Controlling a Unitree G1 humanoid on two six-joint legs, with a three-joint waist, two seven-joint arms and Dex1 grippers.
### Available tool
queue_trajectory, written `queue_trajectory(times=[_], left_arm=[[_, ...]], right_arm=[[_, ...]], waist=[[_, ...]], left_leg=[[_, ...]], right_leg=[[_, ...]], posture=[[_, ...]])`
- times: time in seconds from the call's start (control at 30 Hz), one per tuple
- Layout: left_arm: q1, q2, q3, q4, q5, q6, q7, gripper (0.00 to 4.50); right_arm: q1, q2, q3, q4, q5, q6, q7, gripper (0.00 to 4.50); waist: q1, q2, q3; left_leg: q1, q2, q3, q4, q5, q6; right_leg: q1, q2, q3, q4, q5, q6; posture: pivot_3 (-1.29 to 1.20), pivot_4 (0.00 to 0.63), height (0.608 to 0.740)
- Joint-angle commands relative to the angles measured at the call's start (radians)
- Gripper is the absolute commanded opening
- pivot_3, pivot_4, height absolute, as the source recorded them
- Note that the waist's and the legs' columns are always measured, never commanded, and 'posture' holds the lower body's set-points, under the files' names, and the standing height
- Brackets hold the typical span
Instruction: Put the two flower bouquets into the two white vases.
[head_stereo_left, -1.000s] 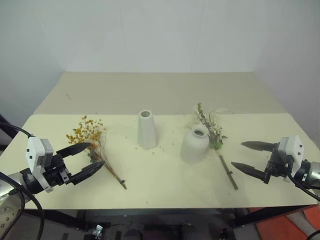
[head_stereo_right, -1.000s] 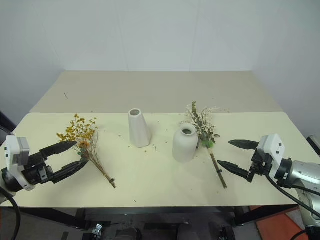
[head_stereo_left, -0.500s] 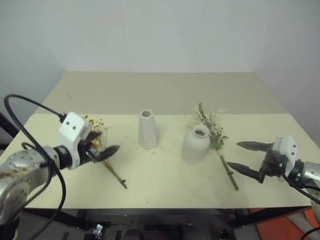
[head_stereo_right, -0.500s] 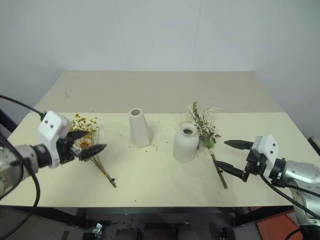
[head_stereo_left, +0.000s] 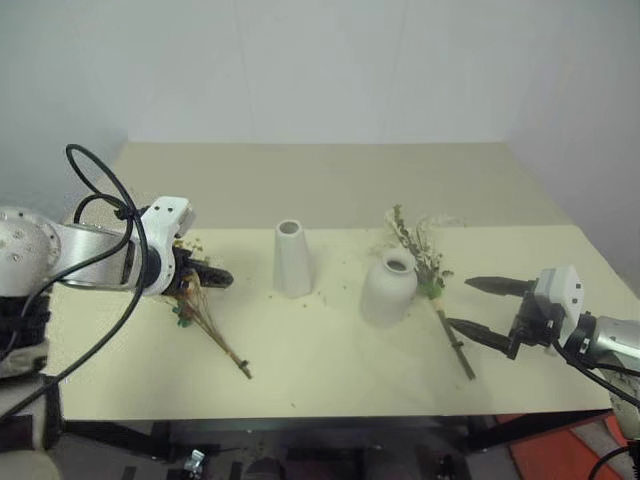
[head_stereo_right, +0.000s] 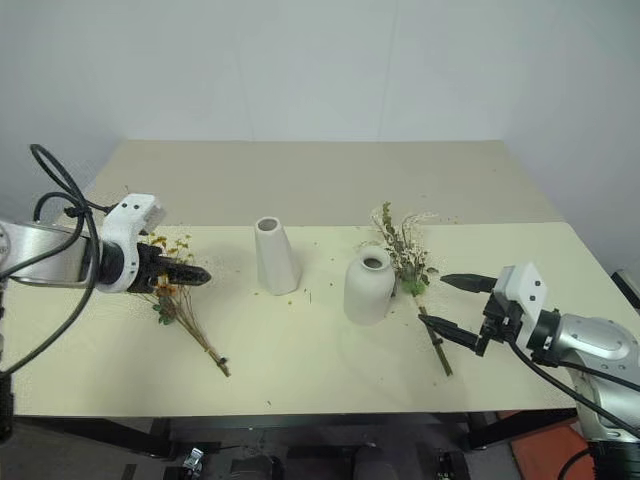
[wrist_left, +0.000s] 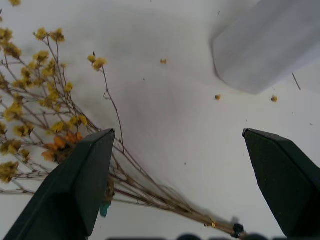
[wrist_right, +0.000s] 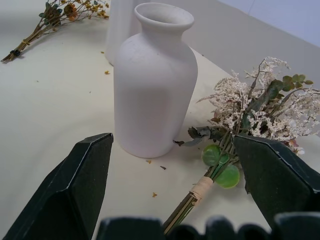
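1. Since the earlier frame, the left pincer (head_stereo_left: 212, 279) has swung up from the lower left onto the yellow bouquet (head_stereo_left: 192, 300), fingers apart to straddle its stems.
2. Right pincer (head_stereo_left: 480, 309), also apart, waits beside the leafy bouquet (head_stereo_left: 430, 275), which lies against the rounded vase (head_stereo_left: 389, 288).
3. Tall vase (head_stereo_left: 293, 259) stands empty at centre of the worktop (head_stereo_left: 330, 350).

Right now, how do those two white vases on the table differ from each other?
The tall vase is a slim tapered cone; the round vase is shorter and bulbous with a narrow neck. The tall vase stands alone near the middle, while the round vase has the leafy bouquet lying right beside it. Both are matte white, upright and empty.
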Motion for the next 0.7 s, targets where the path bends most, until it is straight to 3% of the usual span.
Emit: queue_trajectory(times=[0.03,0.23,0.4,0.53,0.7], left_arm=[[0.008,0.122,-0.127,-0.037,-0.221,-0.097,0.074,4.47],[0.106,0.172,-0.146,-0.061,-0.221,-0.178,0.075,4.47],[0.185,0.123,-0.120,-0.044,-0.221,-0.212,0.120,4.47],[0.207,0.026,-0.070,0.014,-0.221,-0.226,0.219,4.47],[0.220,-0.223,0.065,0.040,-0.221,-0.292,0.538,4.47]], right_arm=[[-0.028,0.004,0.000,0.008,-0.003,-0.031,-0.002,4.50],[-0.059,0.015,0.029,0.036,-0.011,-0.042,0.004,4.50],[-0.071,0.024,0.040,0.052,-0.014,-0.058,0.009,4.50],[-0.062,0.034,0.043,0.055,-0.018,-0.074,0.009,4.50],[-0.053,0.053,0.049,0.048,-0.023,-0.089,-0.006,4.50]], waist=[[0.002,0.000,0.000],[0.010,0.000,0.000],[0.012,0.000,0.000],[0.017,0.000,0.000],[0.030,0.000,0.000]], left_leg=[[0.000,0.000,0.000,0.000,0.000,0.000],[0.002,0.000,0.000,0.000,0.000,-0.001],[0.000,-0.001,0.000,0.000,0.000,-0.001],[0.001,-0.001,0.000,0.000,0.000,-0.001],[0.001,-0.001,0.000,0.000,0.000,-0.001]], right_leg=[[0.000,0.000,0.000,0.000,0.000,0.000],[0.001,0.000,0.000,0.001,0.000,-0.001],[0.001,0.000,0.000,-0.001,0.000,-0.001],[0.001,0.000,-0.001,0.000,0.000,-0.001],[0.002,-0.001,0.000,-0.001,0.000,-0.001]], posture=[[0.00,0.150,0.740],[0.00,0.150,0.740],[0.00,0.150,0.740],[0.00,0.150,0.740],[0.00,0.150,0.740]])
